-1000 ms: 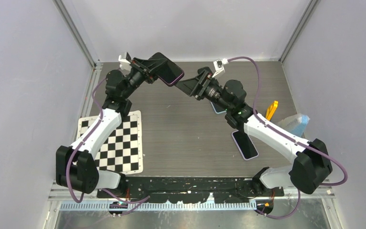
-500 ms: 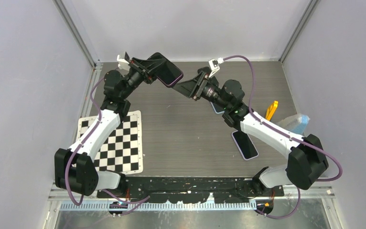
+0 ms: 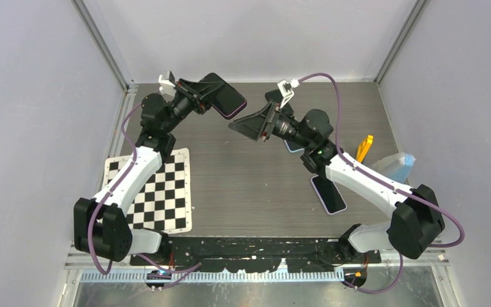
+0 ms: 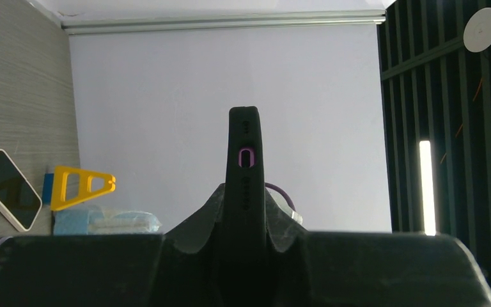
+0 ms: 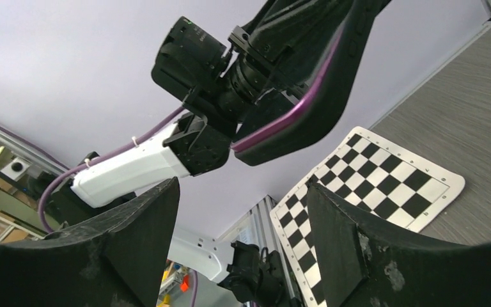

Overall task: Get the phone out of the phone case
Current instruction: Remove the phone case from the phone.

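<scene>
My left gripper (image 3: 212, 97) is shut on a phone in a black case with a purple rim (image 3: 225, 96) and holds it in the air above the back of the table. In the left wrist view the case (image 4: 245, 185) stands edge-on between the fingers. My right gripper (image 3: 248, 125) is open and empty, just right of and below the held phone, not touching it. In the right wrist view the cased phone (image 5: 300, 112) hangs above the open fingers (image 5: 147, 236).
A checkerboard mat (image 3: 160, 189) lies at the front left. A phone in a pale case (image 3: 328, 194) lies on the table at the right. A yellow stand (image 3: 364, 147) and a blue packet (image 3: 397, 166) sit at the right edge.
My right gripper has turned a little near the phone's end, and now stands open below it. The left gripper with the phone has barely moved.
</scene>
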You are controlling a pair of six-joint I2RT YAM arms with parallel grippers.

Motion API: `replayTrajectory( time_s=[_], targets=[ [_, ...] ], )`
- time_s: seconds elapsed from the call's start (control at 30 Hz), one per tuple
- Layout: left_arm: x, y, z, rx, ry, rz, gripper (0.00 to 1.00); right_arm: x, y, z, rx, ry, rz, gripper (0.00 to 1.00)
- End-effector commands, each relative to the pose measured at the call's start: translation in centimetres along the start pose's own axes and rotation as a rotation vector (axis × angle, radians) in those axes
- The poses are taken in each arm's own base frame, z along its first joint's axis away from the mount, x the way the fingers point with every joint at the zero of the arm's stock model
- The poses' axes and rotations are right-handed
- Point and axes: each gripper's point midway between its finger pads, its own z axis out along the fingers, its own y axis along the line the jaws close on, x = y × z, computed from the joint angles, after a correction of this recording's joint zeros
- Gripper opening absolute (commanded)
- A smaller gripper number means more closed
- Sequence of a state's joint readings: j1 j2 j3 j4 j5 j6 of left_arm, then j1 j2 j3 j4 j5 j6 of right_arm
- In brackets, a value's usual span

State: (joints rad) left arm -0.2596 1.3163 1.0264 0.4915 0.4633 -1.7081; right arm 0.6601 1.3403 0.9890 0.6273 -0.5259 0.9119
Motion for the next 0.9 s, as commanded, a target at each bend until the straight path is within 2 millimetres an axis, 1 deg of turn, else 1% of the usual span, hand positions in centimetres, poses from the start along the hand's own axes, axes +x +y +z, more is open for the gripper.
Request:
replayTrajectory(
  time_s=[0.0, 0.07, 0.13, 0.17, 0.2, 0.27, 0.3, 0.33, 0.47, 0.57, 0.6, 0.7, 0.87],
  targets=[
    [0.4, -4.3, -0.3, 0.116, 0.010, 0.064, 0.00, -2.6, 3.2, 0.1, -0.089, -0.091, -0.004, 0.78],
    [0.4, -4.4, -0.4, 0.118, 0.010, 0.065, 0.00, -3.1, 2.7, 0.2, -0.069, -0.123, 0.019, 0.76],
    [0.5, -4.5, -0.4, 0.119, 0.012, 0.062, 0.00, -3.5, 2.6, 0.4, -0.069, -0.150, 0.036, 0.69],
    [0.6, -4.4, -0.4, 0.118, 0.014, 0.059, 0.00, -3.7, 2.4, 0.5, -0.065, -0.161, 0.041, 0.63],
    [0.5, -4.4, -0.5, 0.118, 0.012, 0.057, 0.00, -3.7, 2.3, 0.6, -0.063, -0.162, 0.047, 0.60],
    [0.6, -4.5, -0.5, 0.119, 0.014, 0.055, 0.00, -3.7, 2.0, 0.8, -0.059, -0.164, 0.058, 0.50],
    [0.6, -4.5, -0.5, 0.119, 0.014, 0.055, 0.00, -3.7, 1.7, 0.9, -0.055, -0.164, 0.060, 0.47],
    [0.6, -4.6, -0.5, 0.122, 0.016, 0.057, 0.00, -3.7, 1.7, 1.0, -0.055, -0.163, 0.063, 0.42],
    [0.7, -4.8, -0.6, 0.126, 0.018, 0.055, 0.00, -3.6, 1.5, 1.2, -0.052, -0.157, 0.062, 0.29],
    [0.7, -4.8, -0.5, 0.126, 0.019, 0.045, 0.00, -3.6, 1.1, 1.3, -0.041, -0.159, 0.061, 0.24],
    [0.7, -4.9, -0.5, 0.127, 0.020, 0.043, 0.00, -3.5, 0.8, 1.4, -0.028, -0.159, 0.065, 0.21],
    [0.8, -5.1, -0.6, 0.133, 0.025, 0.038, 0.00, -3.8, 0.2, 1.4, 0.005, -0.170, 0.069, 0.15],
    [1.2, -6.0, -0.8, 0.159, 0.040, 0.062, 0.00, -3.7, -2.6, 1.5, 0.143, -0.189, 0.115, 0.14]
  ],
)
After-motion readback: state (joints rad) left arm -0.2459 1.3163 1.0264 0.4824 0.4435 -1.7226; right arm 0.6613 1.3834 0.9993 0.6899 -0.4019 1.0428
